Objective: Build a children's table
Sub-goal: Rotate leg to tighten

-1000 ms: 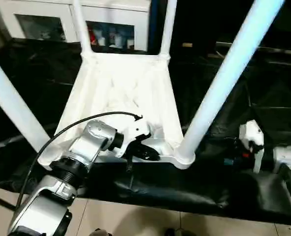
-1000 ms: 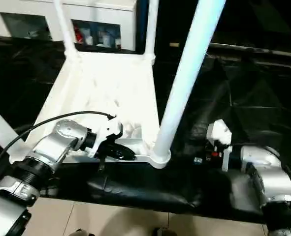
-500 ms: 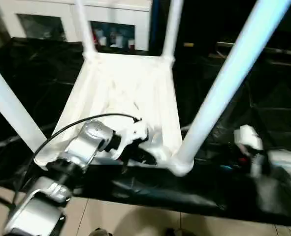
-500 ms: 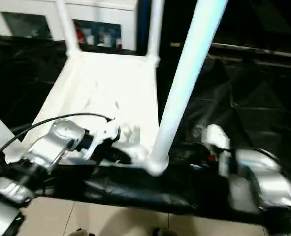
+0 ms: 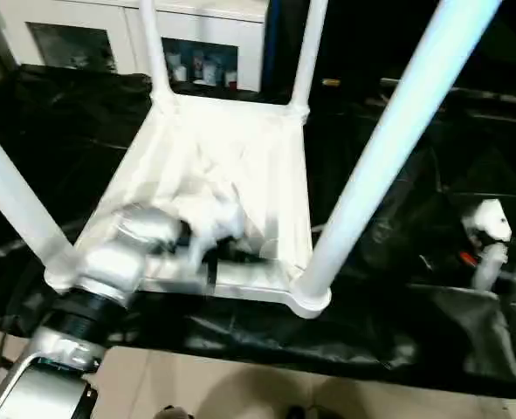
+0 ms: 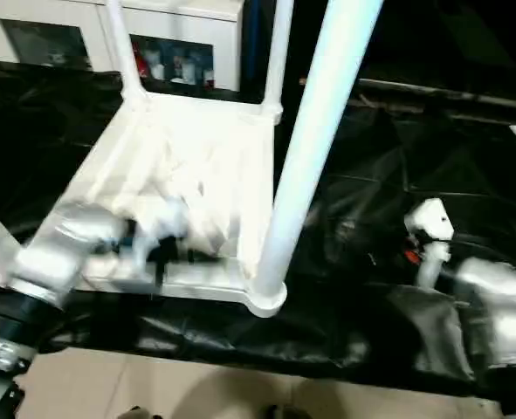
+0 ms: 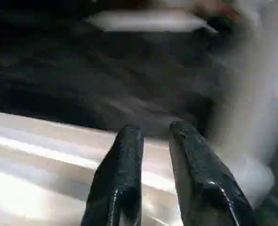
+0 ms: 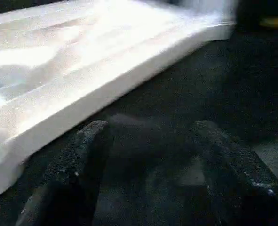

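The children's table lies upside down on the black-draped work table, its white ribbed top (image 5: 231, 157) facing up. All four legs stand in the corner sockets: near right leg (image 5: 388, 131), near left leg (image 5: 13, 201), and the two far legs (image 5: 153, 52) (image 5: 308, 52). My left gripper (image 7: 155, 129) hovers at the top's near rim (image 5: 240, 278), between the two near legs. Its black fingers (image 7: 124, 160) are slightly parted, with nothing between them. My right gripper (image 8: 150, 127) is partly open over the black cloth, to the right of the near right socket (image 5: 310, 301), holding nothing.
The black cloth (image 5: 397, 314) hangs over the work table's front edge, with tiled floor (image 5: 240, 393) below. A white cabinet with glass doors (image 5: 92, 35) stands behind the table. My right wrist (image 5: 489, 231) is low at the right edge.
My left gripper's fingers have parted and the arm has risen a little over the near rim. My right gripper has drawn away to the right of the socket. The children's table has also shifted.
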Available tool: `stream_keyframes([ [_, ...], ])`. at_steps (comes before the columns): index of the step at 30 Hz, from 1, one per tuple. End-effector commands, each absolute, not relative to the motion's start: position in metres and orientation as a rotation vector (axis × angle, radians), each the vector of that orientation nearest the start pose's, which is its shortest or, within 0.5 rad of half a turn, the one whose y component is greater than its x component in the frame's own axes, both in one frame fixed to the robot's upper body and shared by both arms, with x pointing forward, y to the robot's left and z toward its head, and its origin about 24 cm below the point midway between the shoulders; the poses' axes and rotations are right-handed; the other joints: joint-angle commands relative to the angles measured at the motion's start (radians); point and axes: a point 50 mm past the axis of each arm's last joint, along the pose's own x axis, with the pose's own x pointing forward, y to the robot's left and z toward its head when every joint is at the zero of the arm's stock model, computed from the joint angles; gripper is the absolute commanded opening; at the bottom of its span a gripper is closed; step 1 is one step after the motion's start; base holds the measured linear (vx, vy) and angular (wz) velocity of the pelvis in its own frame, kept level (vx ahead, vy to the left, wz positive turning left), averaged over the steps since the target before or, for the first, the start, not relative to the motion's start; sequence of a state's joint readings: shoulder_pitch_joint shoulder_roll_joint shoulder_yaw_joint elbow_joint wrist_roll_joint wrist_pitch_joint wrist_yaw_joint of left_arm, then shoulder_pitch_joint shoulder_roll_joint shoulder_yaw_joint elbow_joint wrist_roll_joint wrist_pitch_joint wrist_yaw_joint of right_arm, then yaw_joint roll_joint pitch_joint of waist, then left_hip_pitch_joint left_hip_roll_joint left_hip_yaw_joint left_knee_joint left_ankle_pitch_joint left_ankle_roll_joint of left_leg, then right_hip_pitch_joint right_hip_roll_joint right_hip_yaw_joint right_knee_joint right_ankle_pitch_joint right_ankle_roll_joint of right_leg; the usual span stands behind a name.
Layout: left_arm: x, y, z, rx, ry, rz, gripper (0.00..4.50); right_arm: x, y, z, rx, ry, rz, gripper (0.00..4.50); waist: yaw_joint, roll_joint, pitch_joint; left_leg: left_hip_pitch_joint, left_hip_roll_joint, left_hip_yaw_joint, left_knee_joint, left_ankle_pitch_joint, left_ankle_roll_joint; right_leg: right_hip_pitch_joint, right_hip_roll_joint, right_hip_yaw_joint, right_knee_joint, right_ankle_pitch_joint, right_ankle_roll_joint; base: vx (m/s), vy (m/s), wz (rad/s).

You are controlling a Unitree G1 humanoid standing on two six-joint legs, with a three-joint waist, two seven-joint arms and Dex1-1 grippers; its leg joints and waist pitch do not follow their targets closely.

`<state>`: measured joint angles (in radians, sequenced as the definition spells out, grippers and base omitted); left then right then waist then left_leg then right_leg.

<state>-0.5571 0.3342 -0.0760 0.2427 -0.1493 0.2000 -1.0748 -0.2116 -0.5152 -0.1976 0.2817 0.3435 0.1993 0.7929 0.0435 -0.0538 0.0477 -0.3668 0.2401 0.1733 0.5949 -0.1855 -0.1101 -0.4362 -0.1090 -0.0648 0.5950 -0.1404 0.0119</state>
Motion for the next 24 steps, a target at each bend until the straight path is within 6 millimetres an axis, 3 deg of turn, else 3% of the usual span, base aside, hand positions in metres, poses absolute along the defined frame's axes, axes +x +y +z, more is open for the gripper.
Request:
stream_keyframes([
  [1, 0.336, 0.144, 0.134, 0.256, -0.070, -0.846, 1.45, 0.283, -0.266, 0.077, 0.001, 0.127, 0.368, 3.50, -0.001, -0.027, -0.063, -0.003, -0.026, 0.024, -0.063, -0.243, 0.032, 0.054, 0.001, 0.009, -0.080, -0.474, -0.092, 0.000, 0.000, 0.00],
  [3, 0.342, 0.155, 0.129, 0.192, -0.137, -0.597, 1.62, 0.286, -0.253, 0.075, 0.055, 0.068, 0.241, 3.75, -0.003, -0.025, -0.062, -0.003, -0.028, 0.022, -0.062, -0.257, 0.024, 0.048, 0.001, 0.005, -0.088, -0.513, -0.053, 0.000, 0.000, 0.00],
  [4, 0.343, 0.157, 0.126, 0.162, -0.143, -0.530, 1.76, 0.287, -0.250, 0.074, 0.069, 0.057, 0.205, 3.79, -0.010, -0.017, -0.063, -0.008, -0.027, 0.017, -0.067, -0.262, 0.010, 0.051, 0.001, 0.004, -0.090, -0.518, -0.037, 0.000, 0.000, 0.00],
  [5, 0.341, 0.159, 0.121, 0.142, -0.142, -0.489, 1.84, 0.288, -0.246, 0.074, 0.075, 0.042, 0.174, 3.83, -0.013, -0.020, -0.064, -0.009, -0.029, 0.016, -0.067, -0.269, 0.008, 0.052, 0.002, 0.000, -0.092, -0.525, -0.028, 0.000, 0.000, 0.00],
  [7, 0.336, 0.160, 0.109, 0.074, -0.134, -0.429, 1.92, 0.289, -0.235, 0.071, 0.090, 0.029, 0.131, 4.06, -0.014, -0.014, -0.067, -0.002, -0.031, 0.014, -0.070, -0.298, 0.007, 0.046, 0.004, 0.001, -0.094, -0.526, -0.019, 0.000, 0.000, 0.00],
  [10, 0.334, 0.173, 0.089, -0.020, -0.041, -0.172, 2.33, 0.289, -0.220, 0.061, 0.064, 0.084, 0.109, 4.25, -0.016, -0.023, -0.069, -0.004, -0.025, 0.016, -0.071, -0.288, 0.016, 0.048, 0.009, 0.007, -0.082, -0.413, -0.055, 0.000, 0.000, 0.00],
  [11, 0.332, 0.171, 0.084, -0.044, -0.023, -0.193, 2.33, 0.289, -0.220, 0.056, 0.063, 0.112, 0.078, 4.25, -0.017, -0.035, -0.069, -0.005, -0.025, 0.017, -0.070, -0.290, 0.022, 0.047, 0.009, 0.008, -0.083, -0.417, -0.052, 0.000, 0.000, 0.00],
  [12, 0.330, 0.168, 0.081, -0.058, -0.014, -0.224, 2.36, 0.289, -0.220, 0.053, 0.064, 0.134, 0.050, 4.25, -0.011, -0.023, -0.069, -0.002, -0.026, 0.016, -0.073, -0.284, 0.020, 0.045, 0.006, 0.010, -0.083, -0.419, -0.056, 0.000, 0.000, 0.00],
  [14, 0.327, 0.168, 0.074, 0.018, 0.006, -0.201, 2.43, 0.292, -0.214, 0.050, 0.068, 0.150, 0.040, 4.25, -0.010, -0.024, -0.067, 0.001, -0.023, 0.016, -0.074, -0.286, 0.016, 0.042, 0.008, 0.012, -0.081, -0.384, -0.058, 0.000, 0.000, 0.00],
  [15, 0.326, 0.169, 0.073, 0.052, 0.007, -0.175, 2.43, 0.293, -0.210, 0.051, 0.074, 0.150, 0.053, 4.25, -0.009, -0.019, -0.067, 0.002, -0.022, 0.016, -0.075, -0.292, 0.016, 0.042, 0.010, 0.013, -0.077, -0.352, -0.065, 0.000, 0.000, 0.00],
  [16, 0.325, 0.170, 0.074, 0.067, 0.005, -0.162, 2.43, 0.294, -0.205, 0.052, 0.078, 0.145, 0.078, 4.25, -0.008, -0.006, -0.068, 0.000, -0.022, 0.013, -0.077, -0.290, 0.015, 0.047, 0.008, 0.015, -0.072, -0.319, -0.074, 0.000, 0.000, 0.00],
  [17, 0.324, 0.172, 0.074, 0.068, 0.004, -0.159, 2.43, 0.295, -0.203, 0.053, 0.078, 0.138, 0.091, 4.25, -0.010, -0.014, -0.069, -0.004, -0.022, 0.014, -0.076, -0.280, 0.015, 0.051, 0.007, 0.016, -0.071, -0.290, -0.081, 0.000, 0.000, 0.00],
  [18, 0.324, 0.172, 0.073, 0.072, 0.005, -0.158, 2.43, 0.295, -0.202, 0.053, 0.075, 0.132, 0.090, 4.25, -0.004, 0.016, -0.071, 0.001, -0.023, 0.011, -0.078, -0.276, 0.008, 0.051, 0.005, 0.017, -0.066, -0.264, -0.092, 0.000, 0.000, 0.00],
  [19, 0.323, 0.174, 0.071, 0.079, 0.017, -0.148, 2.43, 0.295, -0.202, 0.051, 0.051, 0.131, 0.088, 4.25, -0.013, 0.010, -0.069, 0.001, -0.023, 0.014, -0.076, -0.278, 0.006, 0.050, 0.009, 0.018, -0.070, -0.218, -0.107, 0.000, 0.000, 0.00],
  [20, 0.323, 0.175, 0.069, 0.085, 0.027, -0.136, 2.43, 0.295, -0.202, 0.050, 0.033, 0.132, 0.082, 4.25, -0.012, 0.015, -0.071, -0.001, -0.025, 0.013, -0.075, -0.272, 0.006, 0.055, 0.010, 0.017, -0.063, -0.199, -0.117, 0.000, 0.000, 0.00],
  [21, 0.321, 0.176, 0.067, 0.101, 0.042, -0.134, 2.43, 0.292, -0.201, 0.047, 0.006, 0.131, 0.084, 4.25, -0.005, 0.026, -0.071, 0.001, -0.027, 0.015, -0.074, -0.267, 0.008, 0.056, 0.007, 0.019, -0.062, -0.187, -0.129, 0.000, 0.000, 0.00],
  [22, 0.320, 0.176, 0.066, 0.108, 0.051, -0.137, 2.43, 0.289, -0.201, 0.046, 0.013, 0.132, 0.084, 4.25, -0.009, 0.020, -0.070, -0.001, -0.028, 0.017, -0.072, -0.276, 0.015, 0.058, 0.007, 0.019, -0.066, -0.199, -0.135, 0.000, 0.000, 0.00],
  [24, 0.317, 0.177, 0.064, 0.114, 0.059, -0.139, 2.43, 0.285, -0.200, 0.044, 0.029, 0.136, 0.077, 4.25, -0.004, 0.031, -0.071, -0.002, -0.029, 0.018, -0.071, -0.248, 0.027, 0.062, 0.007, 0.021, -0.061, -0.174, -0.148, 0.000, 0.000, 0.00],
])
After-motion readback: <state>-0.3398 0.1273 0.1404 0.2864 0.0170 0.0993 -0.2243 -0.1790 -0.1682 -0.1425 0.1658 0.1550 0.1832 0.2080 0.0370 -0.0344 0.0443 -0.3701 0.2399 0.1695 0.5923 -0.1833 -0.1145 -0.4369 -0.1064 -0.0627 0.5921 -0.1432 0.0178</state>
